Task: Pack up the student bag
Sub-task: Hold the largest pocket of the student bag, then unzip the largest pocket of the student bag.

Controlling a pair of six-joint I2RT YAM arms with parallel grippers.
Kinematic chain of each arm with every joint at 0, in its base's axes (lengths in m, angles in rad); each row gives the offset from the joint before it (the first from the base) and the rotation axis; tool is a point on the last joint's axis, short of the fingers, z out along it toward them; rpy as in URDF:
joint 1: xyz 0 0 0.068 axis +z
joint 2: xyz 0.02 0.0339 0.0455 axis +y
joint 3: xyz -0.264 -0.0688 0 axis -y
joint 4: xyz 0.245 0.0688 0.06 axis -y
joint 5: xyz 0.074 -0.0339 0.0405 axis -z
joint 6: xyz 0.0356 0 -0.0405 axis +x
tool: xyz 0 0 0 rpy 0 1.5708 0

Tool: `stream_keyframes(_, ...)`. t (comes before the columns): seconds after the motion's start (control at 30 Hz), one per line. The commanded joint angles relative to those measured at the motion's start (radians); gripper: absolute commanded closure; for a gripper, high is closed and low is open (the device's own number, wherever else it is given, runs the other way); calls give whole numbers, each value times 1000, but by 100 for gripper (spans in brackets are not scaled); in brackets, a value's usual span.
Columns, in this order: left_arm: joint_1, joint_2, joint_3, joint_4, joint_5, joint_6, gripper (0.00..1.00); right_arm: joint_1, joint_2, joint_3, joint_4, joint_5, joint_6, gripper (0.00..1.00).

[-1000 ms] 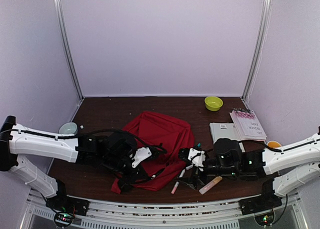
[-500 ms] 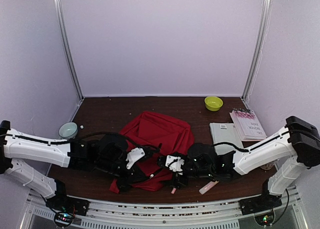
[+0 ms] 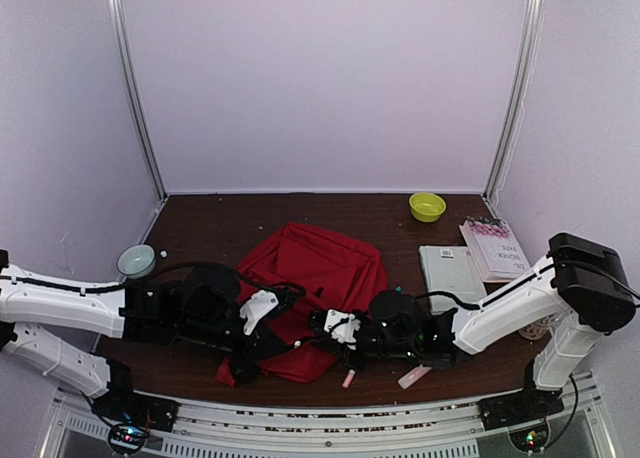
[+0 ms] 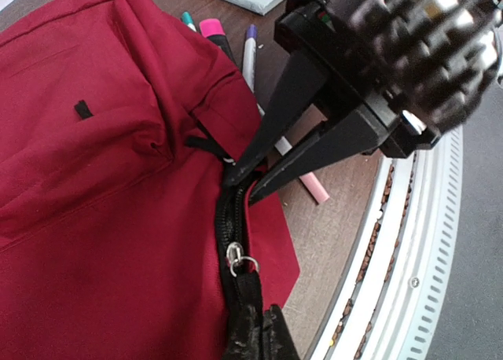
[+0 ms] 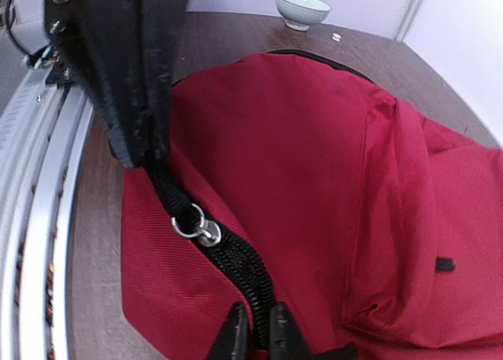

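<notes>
The student bag (image 3: 320, 263) lies flat in the middle of the table, dark red with a black zipper along its near edge. My left gripper (image 4: 255, 319) is shut on the black pull strap ringed to the silver zipper slider (image 4: 233, 255). In the top view it (image 3: 288, 336) sits at the bag's near edge. My right gripper (image 5: 255, 328) pinches the zipper line a short way along from the slider (image 5: 206, 233), jaws nearly together with the black zipper teeth between them. Its tips (image 4: 242, 181) meet the bag (image 4: 94, 179) just past the slider. The bag (image 5: 314, 140) fills the right wrist view.
Pens lie beside the bag's right edge: a pink marker (image 4: 212, 28), a purple pen (image 4: 249, 49), and a peach marker (image 3: 420, 370) near the front rail. A grey book (image 3: 450, 266), a pink-covered book (image 3: 497, 248), a green bowl (image 3: 427, 206) and a pale bowl (image 3: 136, 260) stand farther off.
My right arm swung left from the pens to the bag's near edge, and its jaws closed from wide open onto the zipper. The left gripper stayed shut on the pull, shifting slightly left.
</notes>
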Motion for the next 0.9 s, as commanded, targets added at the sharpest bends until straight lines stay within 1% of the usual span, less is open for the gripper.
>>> stream_keyframes(0.0, -1, -56, -25, 40, -38, -19, 100, 6, -5, -17, 28, 8, 8, 95)
stream_keyframes(0.13, 1, -71, -27, -6, -73, -34, 100, 5, -20, -38, 58, 24, 9, 100)
stream_keyframes(0.3, 2, -118, -46, -59, -110, -73, 100, -9, -46, -69, 76, 63, 1, 100)
stream_keyframes(0.63, 2, -225, -90, -139, -156, -143, 100, -40, -82, -115, 96, 42, 45, 100)
stream_keyframes(0.87, 1, -225, -68, -135, -139, -155, 100, -40, -99, -83, 61, 33, 105, 100)
